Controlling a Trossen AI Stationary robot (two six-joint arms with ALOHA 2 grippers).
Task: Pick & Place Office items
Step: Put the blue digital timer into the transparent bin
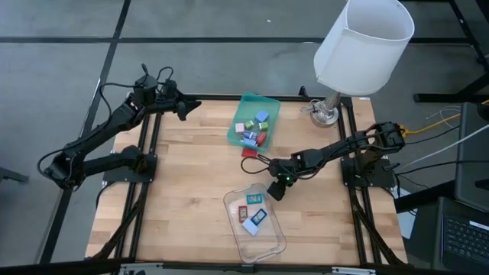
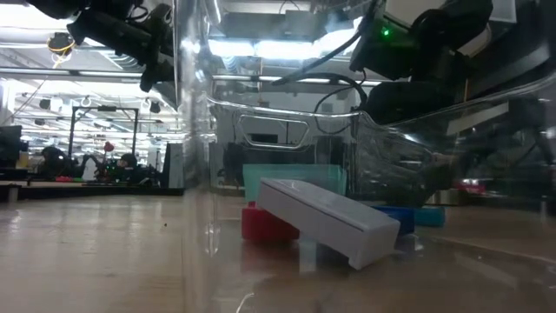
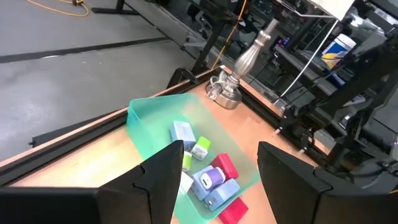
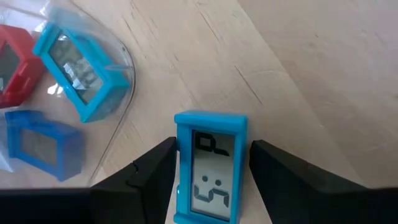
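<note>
Two trays sat on the wooden table (image 1: 183,191): a green tray (image 1: 246,104) near the far edge and a clear plastic tray (image 1: 269,243) closer to the near edge. The green tray held a heap of small chunky pieces (image 1: 254,131) in blue, pink, green and red, bunched toward its nearer end, while a flat red piece (image 1: 249,152) lay on the wood just beside that end. In the left wrist view the same tray (image 3: 144,121) showed a pale blue block (image 3: 182,131), a green-and-white piece (image 3: 200,149), a purple-and-white one (image 3: 208,180) and a red block (image 3: 226,167).

The clear tray carried flat rectangles: a red one (image 1: 243,211), a teal one (image 1: 254,199), a blue one (image 1: 259,217) and a white one (image 1: 250,227). From table height the white piece (image 2: 330,220) leaned tilted across a red piece (image 2: 265,225) inside the clear tray (image 2: 486,96).

The right gripper (image 1: 277,186) hung just beside the clear tray's far corner, its fingers (image 4: 152,167) parted on either side of a teal rectangle (image 4: 210,167) bearing a small display, resting on bare wood outside the tray's rim (image 4: 121,56). Another teal piece (image 4: 81,71), a red piece (image 4: 15,65) and a blue piece (image 4: 43,146) lay inside that rim.

The left gripper (image 1: 180,108) waited near the table's far left corner, off to the side of the green tray, its fingers (image 3: 158,174) parted and holding nothing. A lamp (image 1: 359,50) with a white shade stood at the far right corner.
</note>
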